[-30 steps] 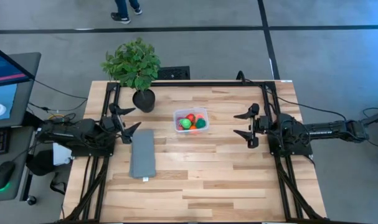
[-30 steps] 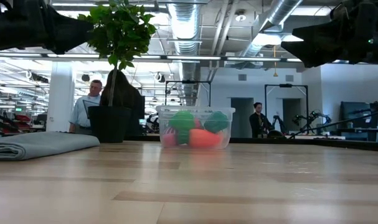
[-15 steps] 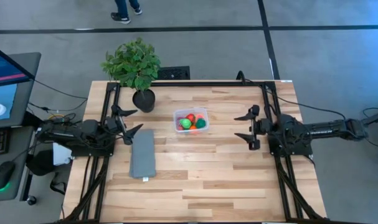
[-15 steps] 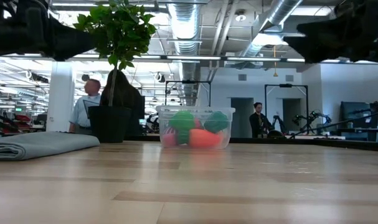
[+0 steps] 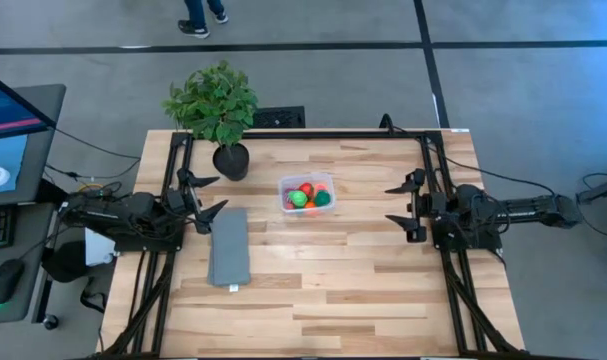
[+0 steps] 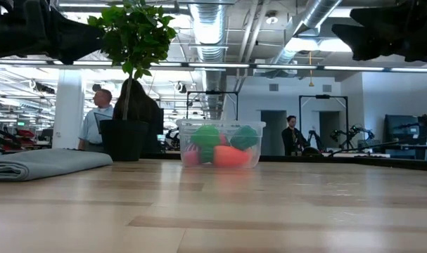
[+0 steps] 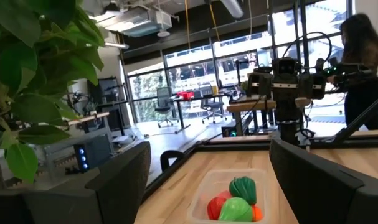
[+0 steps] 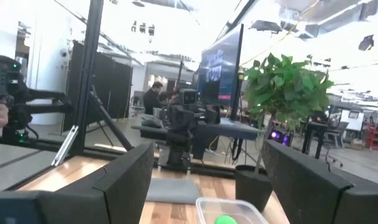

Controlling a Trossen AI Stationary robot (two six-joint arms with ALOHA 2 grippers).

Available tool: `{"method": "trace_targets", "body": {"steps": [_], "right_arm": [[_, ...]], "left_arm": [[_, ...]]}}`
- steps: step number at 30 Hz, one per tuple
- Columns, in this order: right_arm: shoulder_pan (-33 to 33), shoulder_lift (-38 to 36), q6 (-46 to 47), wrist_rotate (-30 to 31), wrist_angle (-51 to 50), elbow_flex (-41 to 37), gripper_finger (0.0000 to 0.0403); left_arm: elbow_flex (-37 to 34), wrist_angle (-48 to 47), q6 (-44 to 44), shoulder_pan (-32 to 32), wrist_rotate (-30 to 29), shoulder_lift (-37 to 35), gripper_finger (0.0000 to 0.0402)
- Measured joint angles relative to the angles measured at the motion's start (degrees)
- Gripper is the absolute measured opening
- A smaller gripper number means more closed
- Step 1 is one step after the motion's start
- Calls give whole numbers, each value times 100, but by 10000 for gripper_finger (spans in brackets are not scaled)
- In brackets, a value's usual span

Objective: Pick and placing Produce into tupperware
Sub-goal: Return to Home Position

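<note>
The clear tupperware (image 5: 306, 194) stands on the wooden table a little beyond its middle, with the produce (image 5: 308, 197) inside: green, red and orange toy pieces, also seen in the low view (image 6: 220, 149) and the left wrist view (image 7: 234, 200). My left gripper (image 5: 205, 194) hovers open at the table's left edge, pointing level toward the tub. My right gripper (image 5: 405, 206) hovers open at the right edge, facing the tub. Nothing lies between either pair of fingers.
A potted leafy plant (image 5: 216, 110) stands at the far left of the table. A folded grey cloth (image 5: 229, 246) lies flat next to my left gripper. People show in the room behind the table (image 6: 97, 126).
My right gripper has drawn back a little toward the table's right edge and swung slightly toward the near edge. Its fingers keep the same gap. The tub and its contents have stayed put.
</note>
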Motion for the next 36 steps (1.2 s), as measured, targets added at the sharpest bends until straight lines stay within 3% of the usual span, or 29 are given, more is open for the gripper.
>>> {"method": "trace_targets", "body": {"steps": [18, 22, 29, 33, 36], "right_arm": [[420, -1527, -107, 17, -1482, -2, 324], [486, -1515, -107, 63, -1487, -4, 324], [475, -1512, 52, 423, -1479, -4, 324], [474, -1511, 366, 1237, -1752, -4, 324], [474, -1511, 635, 1633, -2038, -4, 324]], "left_arm": [[0, 180, 208, -286, -185, 0, 320], [0, 180, 208, -358, -303, 0, 320], [0, 180, 209, -426, -659, 0, 320], [0, 180, 206, -424, -1171, 0, 320], [0, 180, 206, -424, -1222, 0, 320]]}}
